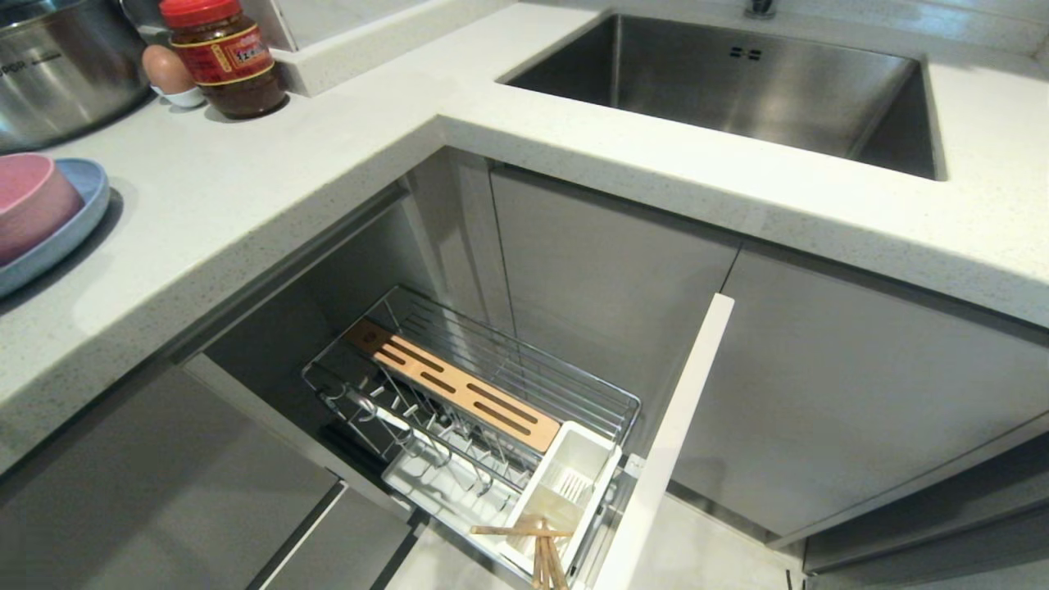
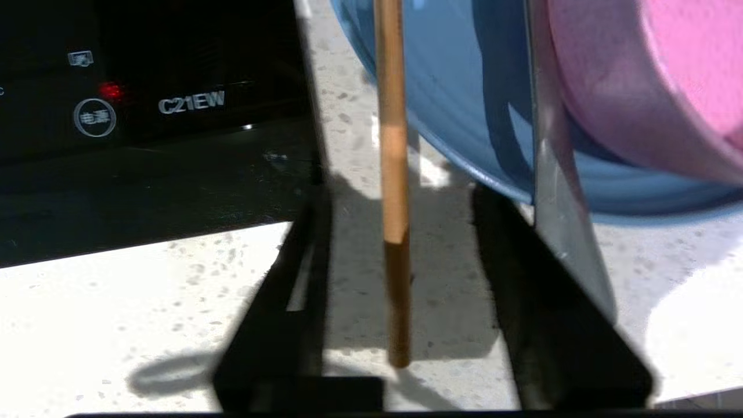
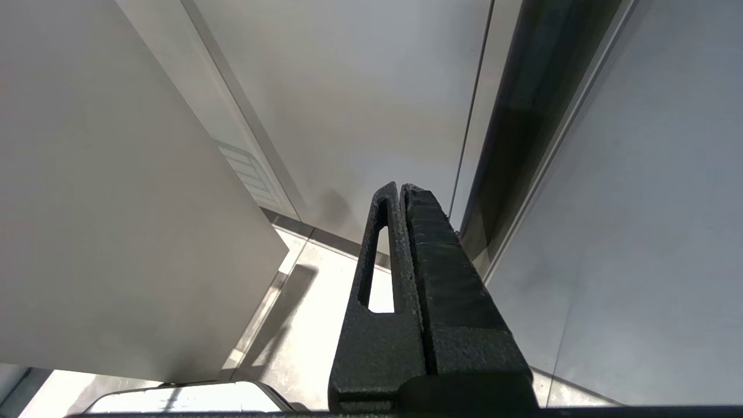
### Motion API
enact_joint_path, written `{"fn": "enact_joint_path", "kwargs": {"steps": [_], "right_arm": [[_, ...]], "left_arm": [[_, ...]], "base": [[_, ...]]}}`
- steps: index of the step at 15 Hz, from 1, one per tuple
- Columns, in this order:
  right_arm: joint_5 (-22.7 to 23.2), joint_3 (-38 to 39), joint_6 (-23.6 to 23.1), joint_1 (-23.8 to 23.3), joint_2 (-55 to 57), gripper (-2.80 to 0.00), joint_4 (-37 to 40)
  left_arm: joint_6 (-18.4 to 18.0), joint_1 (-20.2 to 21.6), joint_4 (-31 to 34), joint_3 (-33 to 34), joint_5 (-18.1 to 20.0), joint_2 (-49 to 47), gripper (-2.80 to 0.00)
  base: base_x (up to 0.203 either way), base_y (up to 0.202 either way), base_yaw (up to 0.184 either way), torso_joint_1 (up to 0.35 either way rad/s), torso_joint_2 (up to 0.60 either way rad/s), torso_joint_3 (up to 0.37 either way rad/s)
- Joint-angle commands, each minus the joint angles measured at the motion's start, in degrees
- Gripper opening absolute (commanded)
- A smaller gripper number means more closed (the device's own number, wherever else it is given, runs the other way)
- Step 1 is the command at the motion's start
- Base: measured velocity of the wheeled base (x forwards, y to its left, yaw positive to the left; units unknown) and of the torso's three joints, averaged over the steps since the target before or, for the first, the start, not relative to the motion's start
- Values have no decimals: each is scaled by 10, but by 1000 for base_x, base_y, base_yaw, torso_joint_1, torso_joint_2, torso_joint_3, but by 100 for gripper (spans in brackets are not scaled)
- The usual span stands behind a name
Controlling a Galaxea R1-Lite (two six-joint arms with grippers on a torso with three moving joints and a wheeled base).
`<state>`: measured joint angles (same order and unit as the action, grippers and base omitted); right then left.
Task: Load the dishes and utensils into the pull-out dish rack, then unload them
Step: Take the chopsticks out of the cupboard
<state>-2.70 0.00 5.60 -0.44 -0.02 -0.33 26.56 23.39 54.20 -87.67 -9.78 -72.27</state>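
L claw (image 2: 400, 290) over surface (image 1: 270, 172), fingers apart, not clamped; one chopstick (image 2: 393, 191) stands loose between them, tip near surface. Fork (image 2: 557, 191) just beside, leaning on plate (image 2: 464, 116) rim. Pink bowl (image 1: 29, 201) sits in blue plate at surface's left edge. Dish rack (image 1: 471, 393) pulled out below; wooden sticks (image 1: 541, 545) by utensil cup (image 1: 569, 483). R claw (image 3: 400, 191) together, holds nothing, by cabinet fronts.
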Motion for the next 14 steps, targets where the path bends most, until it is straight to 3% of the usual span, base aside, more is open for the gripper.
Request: {"fn": "enact_joint_path", "kwargs": {"steps": [1, 14], "right_arm": [[0, 0, 0, 0, -2, -280, 0], [0, 0, 0, 0, -2, -280, 0]], "left_arm": [[2, 1, 4, 0, -2, 0, 0], [-3, -3, 5, -18, -9, 83, 0]], "base": [[0, 0, 0, 0, 0, 0], [0, 0, 0, 0, 0, 0]]}}
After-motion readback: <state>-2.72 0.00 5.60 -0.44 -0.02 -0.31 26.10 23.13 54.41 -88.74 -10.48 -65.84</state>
